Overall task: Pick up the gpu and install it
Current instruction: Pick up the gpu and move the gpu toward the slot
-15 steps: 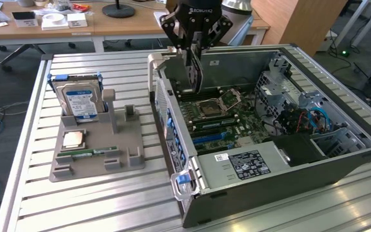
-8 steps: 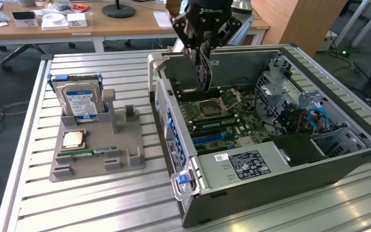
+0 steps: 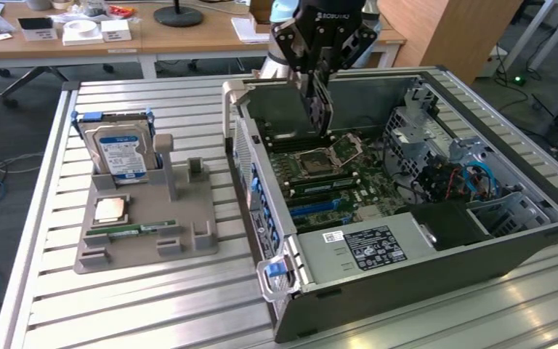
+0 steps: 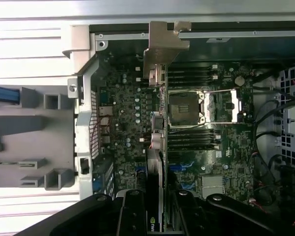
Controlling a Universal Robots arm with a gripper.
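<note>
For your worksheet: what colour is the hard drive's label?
Blue and white on the hard drive; best in the exterior view.

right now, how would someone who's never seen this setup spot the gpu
Find the open computer case lying on the slatted table, motherboard facing up. Above the motherboard hangs the black gripper, and the gpu is the thin card clamped on edge in it. Unlike the hard drive and RAM stick on the grey tray, it is held by the arm.

Lit brightly, probably from overhead; glares white off the slatted surface (image 4: 34, 12), falls dim inside the case (image 3: 434, 283).
</note>
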